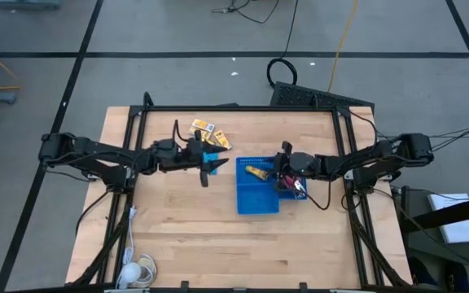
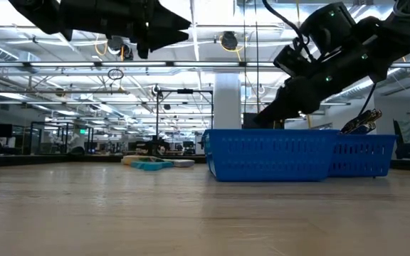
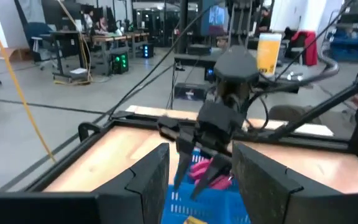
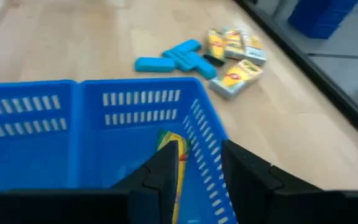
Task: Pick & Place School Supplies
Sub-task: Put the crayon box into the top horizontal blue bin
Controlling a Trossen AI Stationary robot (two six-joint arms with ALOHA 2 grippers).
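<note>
Yellow packets (image 4: 232, 56) show no legible writing; both grippers gape, holding nothing.

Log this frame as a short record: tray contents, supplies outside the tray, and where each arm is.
tray: blue tray right of table centre
in tray: yellow packet; red-handled tools at its right edge
outside tray: yellow packets and light-blue pieces on the wood
left gripper: raised, left of tray, jaws apart, empty
right gripper: over tray's right side, jaws slightly apart

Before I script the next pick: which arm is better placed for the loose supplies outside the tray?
Left. Its tool hangs beside the light-blue pieces and yellow packets; the right tool is over the blue tray.
</note>
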